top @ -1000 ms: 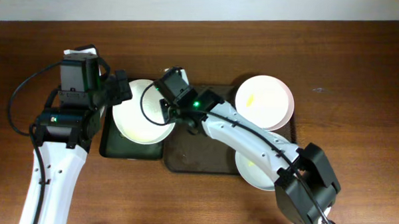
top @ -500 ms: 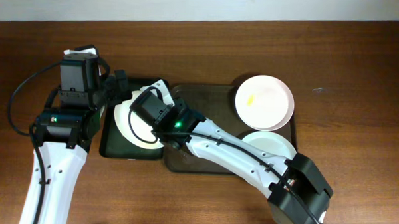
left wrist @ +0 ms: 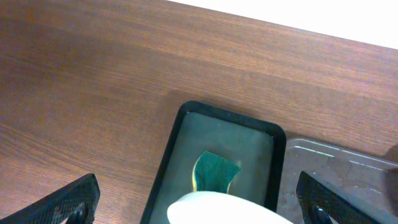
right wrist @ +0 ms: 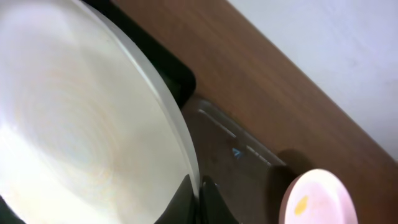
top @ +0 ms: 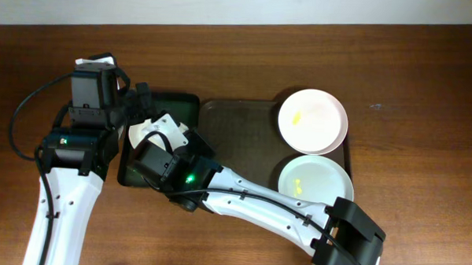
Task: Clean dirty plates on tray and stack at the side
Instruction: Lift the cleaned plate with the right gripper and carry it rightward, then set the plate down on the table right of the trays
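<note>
Overhead: plate (top: pixel 159 128) farther left now

No text, brand, number or sign can be read in any view. A white tag (top: pixel 93 61) on top of the left arm (top: pixel 67 182) is too small to make out. A small blue mark (right wrist: pixel 237 152) on the dark brown tray (right wrist: pixel 249 186) is too blurred to read.

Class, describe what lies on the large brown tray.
Two white plates, each smudged yellow, sit at the tray's right end. The right arm hides its near left corner.
</note>
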